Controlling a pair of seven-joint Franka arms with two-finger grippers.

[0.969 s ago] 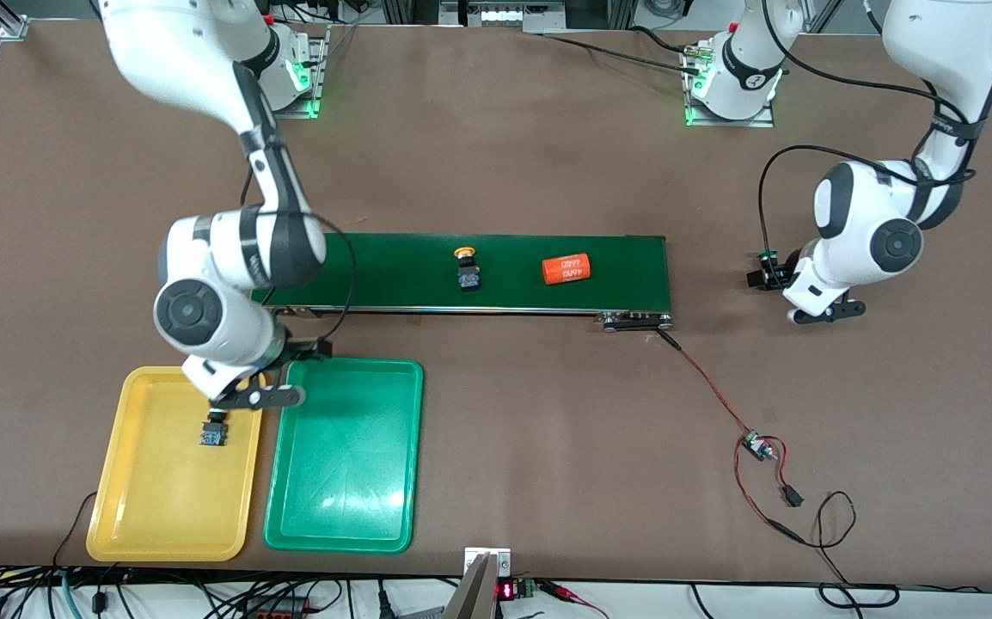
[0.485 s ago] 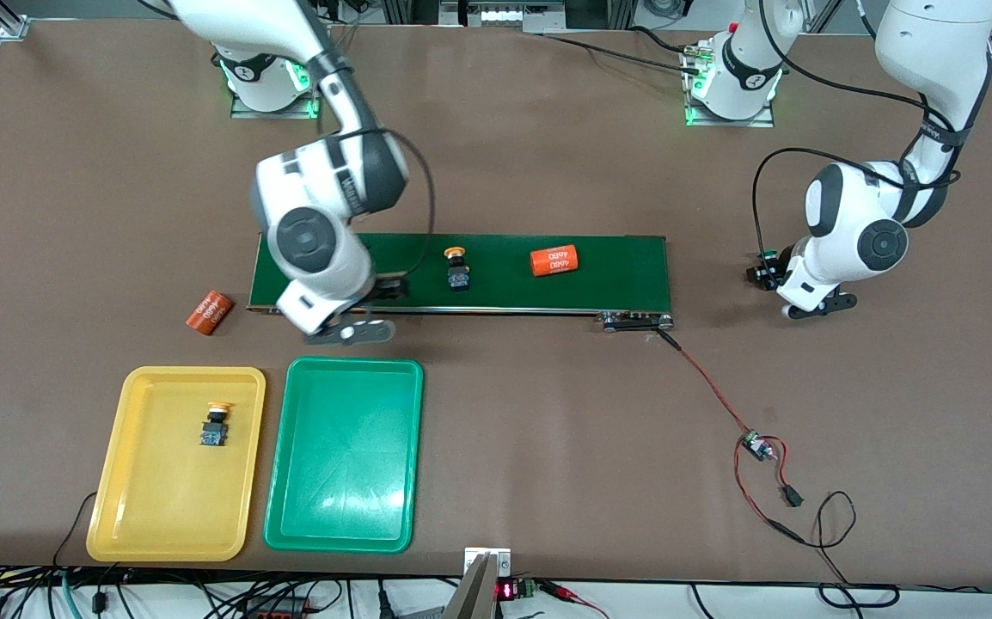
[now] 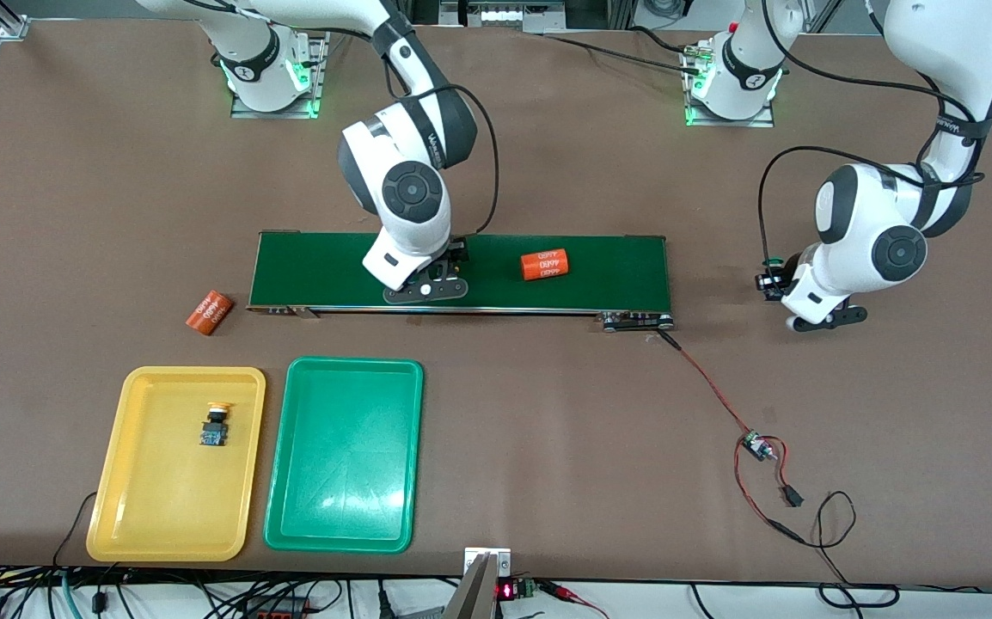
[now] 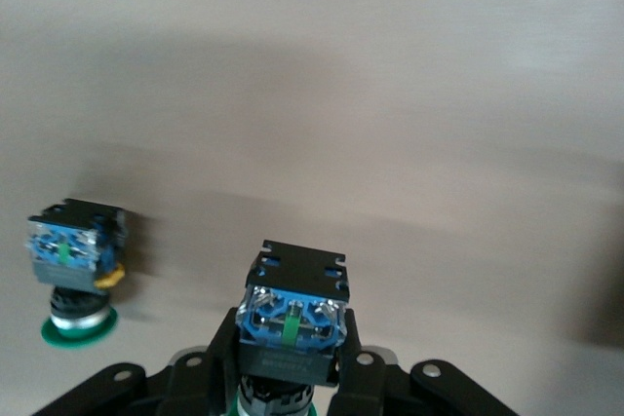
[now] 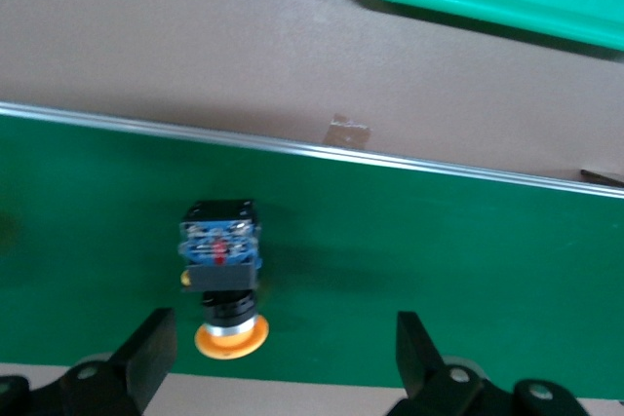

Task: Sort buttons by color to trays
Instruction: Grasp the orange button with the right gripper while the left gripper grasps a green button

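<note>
Right tool (image 5: 283, 362) spread over yellow-cap button (image 5: 220, 270) on belt (image 3: 324, 262): descend, clamp. Left tool (image 4: 292, 377) clenched on green-cap button (image 4: 292, 323), table's 3 o'clock end.

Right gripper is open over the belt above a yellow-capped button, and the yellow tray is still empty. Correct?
Not quite. The yellow tray already holds one yellow-capped button, as the front view shows. The rest stands: the right gripper is open over the belt, above a yellow-capped button on the belt.
</note>
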